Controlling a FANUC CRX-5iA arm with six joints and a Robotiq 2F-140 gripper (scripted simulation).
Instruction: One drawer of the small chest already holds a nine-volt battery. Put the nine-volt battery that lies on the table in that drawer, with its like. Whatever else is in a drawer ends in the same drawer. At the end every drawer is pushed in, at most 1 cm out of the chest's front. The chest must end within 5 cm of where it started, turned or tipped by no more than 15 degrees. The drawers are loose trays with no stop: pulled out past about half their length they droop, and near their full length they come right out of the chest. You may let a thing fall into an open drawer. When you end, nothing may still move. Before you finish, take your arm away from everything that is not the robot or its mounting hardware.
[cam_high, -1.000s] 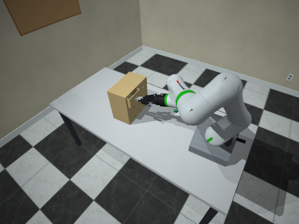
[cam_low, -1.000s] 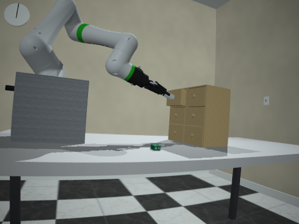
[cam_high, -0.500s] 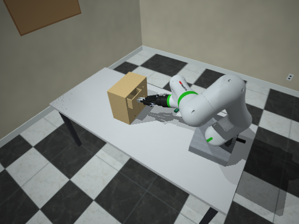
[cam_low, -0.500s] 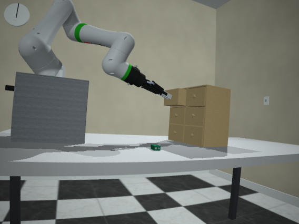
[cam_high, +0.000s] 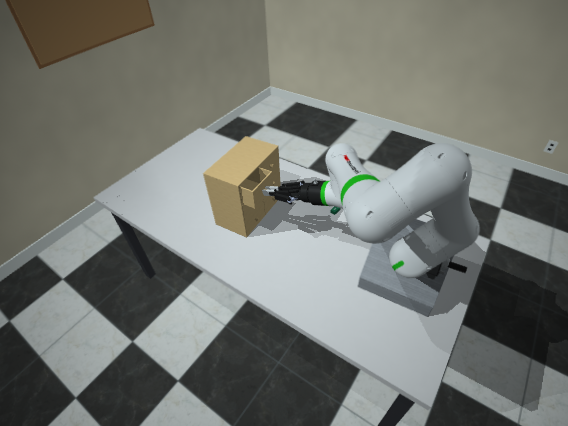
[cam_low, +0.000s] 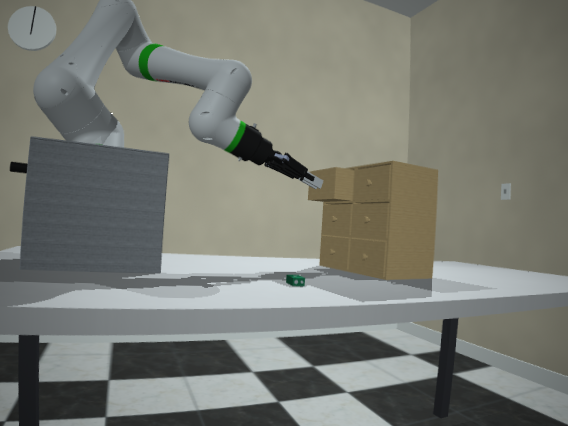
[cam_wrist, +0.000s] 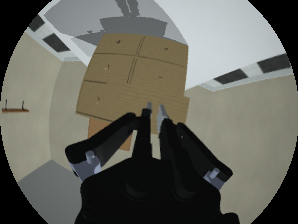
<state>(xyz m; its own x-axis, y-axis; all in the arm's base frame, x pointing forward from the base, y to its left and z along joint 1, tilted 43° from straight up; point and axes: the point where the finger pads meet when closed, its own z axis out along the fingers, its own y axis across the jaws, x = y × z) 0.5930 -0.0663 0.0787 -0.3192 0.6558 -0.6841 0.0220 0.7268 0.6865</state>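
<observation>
The small wooden chest (cam_high: 240, 182) stands on the white table, with six drawers in two columns (cam_low: 380, 220). Its top drawer (cam_low: 332, 184) on the side toward the arm is pulled partly out and sits level; it also shows in the top view (cam_high: 256, 186). I cannot see what lies inside it. My gripper (cam_low: 314, 182) (cam_high: 270, 191) is shut on that drawer's knob, at the drawer front. In the wrist view the fingers meet at the chest front (cam_wrist: 133, 76). The green nine-volt battery (cam_low: 295, 280) lies on the table in front of the chest, partly hidden by the arm in the top view (cam_high: 334, 210).
The other drawers look pushed in. The arm's grey pedestal (cam_low: 92, 207) (cam_high: 400, 280) stands on the table across from the chest. The chest stands near the table's far edge.
</observation>
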